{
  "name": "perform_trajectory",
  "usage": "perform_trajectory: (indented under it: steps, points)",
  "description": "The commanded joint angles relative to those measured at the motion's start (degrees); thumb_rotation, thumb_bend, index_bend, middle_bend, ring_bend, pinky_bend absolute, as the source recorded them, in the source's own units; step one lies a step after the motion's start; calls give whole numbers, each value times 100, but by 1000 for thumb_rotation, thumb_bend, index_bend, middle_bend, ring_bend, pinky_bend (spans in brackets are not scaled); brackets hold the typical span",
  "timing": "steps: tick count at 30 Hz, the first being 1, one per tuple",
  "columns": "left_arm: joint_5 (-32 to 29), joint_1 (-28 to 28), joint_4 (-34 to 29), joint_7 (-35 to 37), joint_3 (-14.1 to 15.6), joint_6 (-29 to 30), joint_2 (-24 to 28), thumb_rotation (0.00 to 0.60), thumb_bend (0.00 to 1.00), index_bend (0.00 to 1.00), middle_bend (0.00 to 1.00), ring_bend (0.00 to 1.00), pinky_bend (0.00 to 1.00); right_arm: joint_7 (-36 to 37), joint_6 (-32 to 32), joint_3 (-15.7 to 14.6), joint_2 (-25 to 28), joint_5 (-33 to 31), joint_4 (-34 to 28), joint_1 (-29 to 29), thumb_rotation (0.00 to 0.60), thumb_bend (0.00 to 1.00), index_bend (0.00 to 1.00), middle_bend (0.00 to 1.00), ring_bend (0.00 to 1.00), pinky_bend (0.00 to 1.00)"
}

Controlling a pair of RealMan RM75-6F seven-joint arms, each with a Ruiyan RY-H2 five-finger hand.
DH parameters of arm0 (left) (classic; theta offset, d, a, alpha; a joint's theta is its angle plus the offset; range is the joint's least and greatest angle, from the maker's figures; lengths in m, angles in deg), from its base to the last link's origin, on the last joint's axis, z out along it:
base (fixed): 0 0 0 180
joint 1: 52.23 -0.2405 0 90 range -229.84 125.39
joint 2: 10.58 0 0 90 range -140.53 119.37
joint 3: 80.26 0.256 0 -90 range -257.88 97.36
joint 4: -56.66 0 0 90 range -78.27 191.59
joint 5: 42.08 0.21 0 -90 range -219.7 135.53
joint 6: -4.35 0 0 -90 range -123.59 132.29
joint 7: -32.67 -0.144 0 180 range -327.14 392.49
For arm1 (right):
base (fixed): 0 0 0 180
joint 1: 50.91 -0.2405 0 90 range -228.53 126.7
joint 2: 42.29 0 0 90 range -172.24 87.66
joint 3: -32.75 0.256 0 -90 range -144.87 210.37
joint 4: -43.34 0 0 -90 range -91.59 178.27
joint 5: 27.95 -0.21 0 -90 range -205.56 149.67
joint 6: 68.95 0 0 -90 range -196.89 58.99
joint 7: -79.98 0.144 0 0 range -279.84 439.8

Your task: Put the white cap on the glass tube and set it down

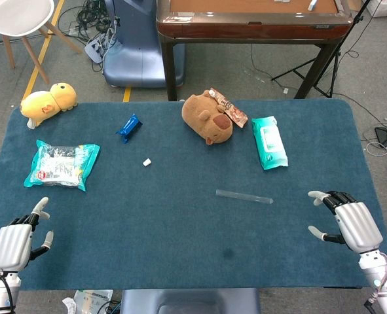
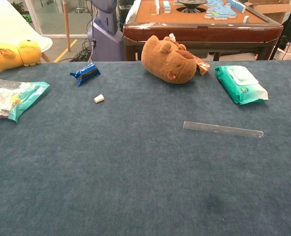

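Worktop (image 1: 180, 229) covered in dark blue-green cloth, things scattered across the far half. Glass tube (image 1: 243, 195) lies flat on the cloth, right of centre, nothing touching it; in the chest view the same tube (image 2: 223, 130) runs roughly left to right with its rounded end toward the right. White cap (image 1: 147, 162) sits by itself left of centre, well apart from the tube, resting on the cloth; chest view shows it (image 2: 99, 99) as a small, slightly tapered plug. Left hand (image 1: 19, 237) hovers at the near left corner, fingers apart, holding nothing, palm side hidden. Right hand (image 1: 346, 219) at the near right edge, fingers likewise spread and empty, near the tube's right end but clear of it. Neither hand appears in the chest view. Other items: brown plush animal (image 1: 208, 118) at the far centre, with a brown snack wrapper (image 1: 230, 108) tucked just behind it; green wet-wipe pack (image 1: 269, 142) to its right; small blue packet (image 1: 128, 127) beyond the cap; yellow plush duck (image 1: 48, 101) at the far left corner; teal and white bag (image 1: 62, 164) below the duck. Off the worktop, a brown wooden table (image 1: 252, 19) stands behind, a white chair (image 1: 16, 19) to the far left.
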Motion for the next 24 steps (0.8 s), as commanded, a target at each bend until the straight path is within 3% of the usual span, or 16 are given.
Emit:
perform_trajectory:
  steps: [1,13,21,24]
  points:
    - [-21,-17,-13,-19,-17,-26,-2,600,382,108,368,399,390,5,6,-1,3,0,-8,-4,600,162,259,418,284,297]
    - [18,79,68,1,-212,-229,46,600,382,108,368,400,390,5,-47,3,-22,33,5,1,600,162,259,418,284,297]
    - [103,700,133,79,-579,-920,138,600,382,136,371,409,390,-79,-114,46,-53,41,-19,-1,600,162,259,418,284,297]
    - [109,1109,196,109,-777,-1377,139,600,382,166,424,464,416,-194,-117,92,-29,4,-95,-20,600,162,259,418,283,297]
